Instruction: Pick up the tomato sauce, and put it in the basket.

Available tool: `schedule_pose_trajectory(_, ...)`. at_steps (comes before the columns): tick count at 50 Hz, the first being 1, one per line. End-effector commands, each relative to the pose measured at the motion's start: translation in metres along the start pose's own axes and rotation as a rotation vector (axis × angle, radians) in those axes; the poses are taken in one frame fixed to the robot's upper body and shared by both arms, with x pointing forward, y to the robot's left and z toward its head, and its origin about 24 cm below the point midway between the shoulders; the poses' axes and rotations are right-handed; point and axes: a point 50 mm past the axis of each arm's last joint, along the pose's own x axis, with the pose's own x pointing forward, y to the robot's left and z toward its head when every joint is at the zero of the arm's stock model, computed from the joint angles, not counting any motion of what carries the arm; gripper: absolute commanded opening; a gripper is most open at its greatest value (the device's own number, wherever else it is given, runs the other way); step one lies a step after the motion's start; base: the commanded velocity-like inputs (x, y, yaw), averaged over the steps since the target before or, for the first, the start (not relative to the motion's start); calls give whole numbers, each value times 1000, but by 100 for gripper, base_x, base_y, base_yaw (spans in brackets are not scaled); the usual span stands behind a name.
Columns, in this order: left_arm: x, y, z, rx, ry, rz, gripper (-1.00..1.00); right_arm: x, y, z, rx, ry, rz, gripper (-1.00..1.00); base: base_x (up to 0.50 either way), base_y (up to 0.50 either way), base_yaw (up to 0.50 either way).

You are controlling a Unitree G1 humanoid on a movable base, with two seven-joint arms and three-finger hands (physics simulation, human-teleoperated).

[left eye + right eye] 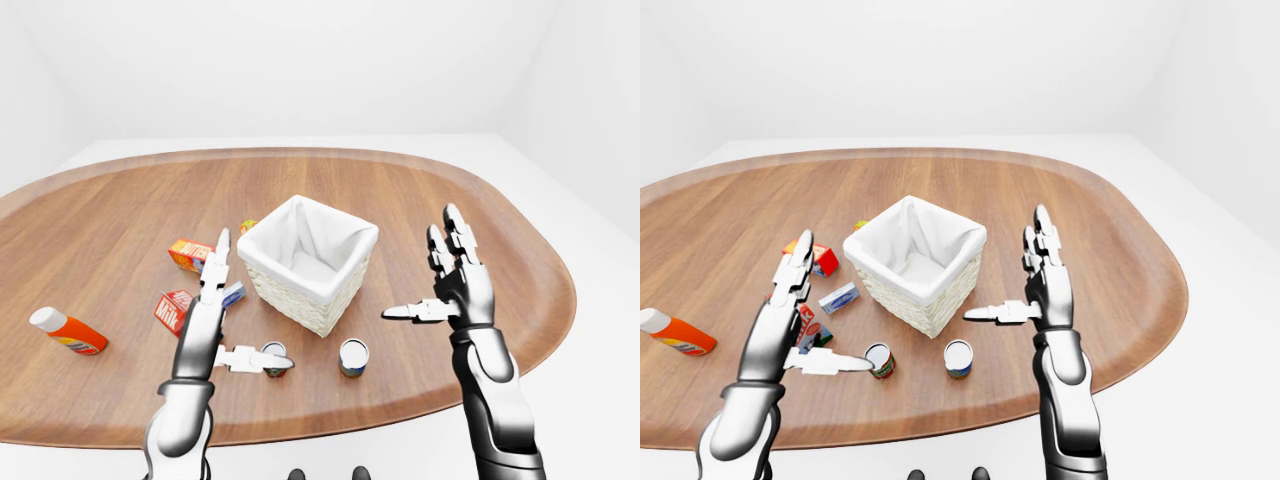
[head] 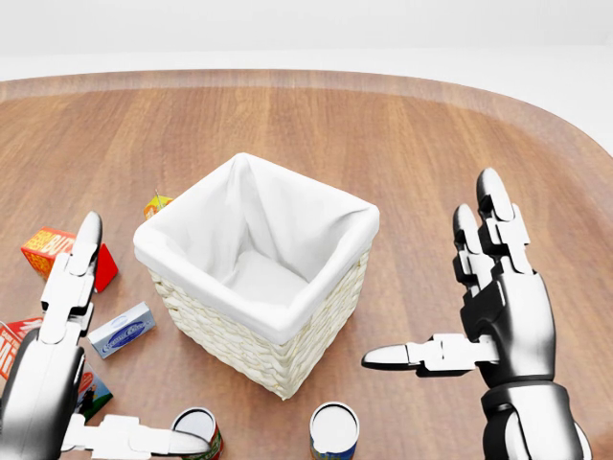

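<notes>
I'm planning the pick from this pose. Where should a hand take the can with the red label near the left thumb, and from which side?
Grip the red-labelled can round its cylindrical side wall, probably from above. It stands upright, white lid up. The left hand hovers open beside it, thumb tip at its rim; the basket stands clear.

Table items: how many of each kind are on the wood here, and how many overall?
Basket: 1
Cans: 2
Bottle: 1
Cartons and boxes: 6
Total: 10
</notes>
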Motion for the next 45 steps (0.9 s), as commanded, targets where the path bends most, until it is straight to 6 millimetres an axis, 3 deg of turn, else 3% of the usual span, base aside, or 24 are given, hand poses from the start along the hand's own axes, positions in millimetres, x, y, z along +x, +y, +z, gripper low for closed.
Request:
schedule_pose_trajectory(1, -2, -2, -3, 13, 21, -7, 100, 0, -1, 1, 0, -4, -2, 100, 0, 0, 0)
schedule_pose_trajectory(45, -11, -12, -28, 62, 146, -42, 100, 0, 1, -7, 0, 29, 1, 100, 0, 0, 0)
